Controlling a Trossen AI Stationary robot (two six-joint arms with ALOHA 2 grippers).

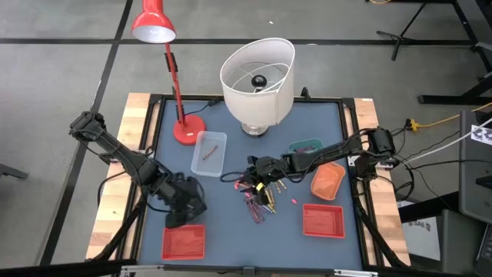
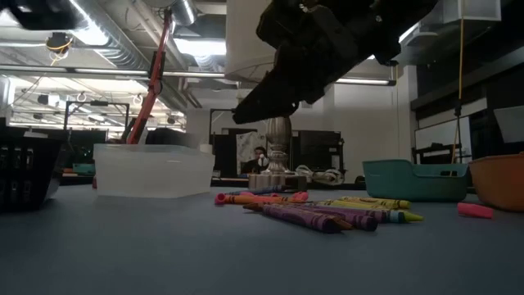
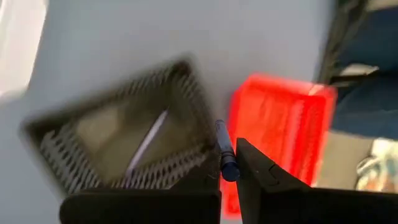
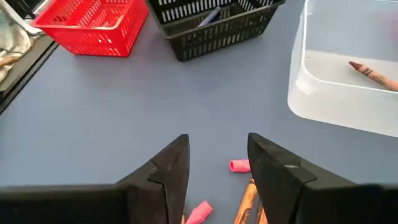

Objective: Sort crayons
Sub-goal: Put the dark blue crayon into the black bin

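Observation:
My left gripper (image 1: 187, 201) hovers over a black mesh basket (image 3: 124, 146) beside the near-left red tray (image 1: 184, 242), shut on a dark blue crayon (image 3: 222, 146). A pale stick lies in the basket. My right gripper (image 4: 214, 165) is open and empty above the pile of mixed crayons (image 1: 259, 204), also seen in the low view (image 2: 319, 211). Pink crayons (image 4: 239, 165) and an orange one lie on the mat just below its fingers. One brown crayon (image 4: 372, 73) lies in the clear tray (image 1: 209, 152). My left gripper pinches the dark blue crayon between its two fingers at one end (image 3: 229, 171). The rest of the crayon sticks out past the fingertips over the basket's rim. The crayon is lifted clear of the table.
A red desk lamp (image 1: 173, 85) and a white lampshade (image 1: 257, 77) stand at the far side. A teal tray (image 1: 306, 146), an orange tray (image 1: 328, 181) and a second red tray (image 1: 323, 221) sit on the right. A lone pink crayon (image 1: 294, 201) lies by the pile.

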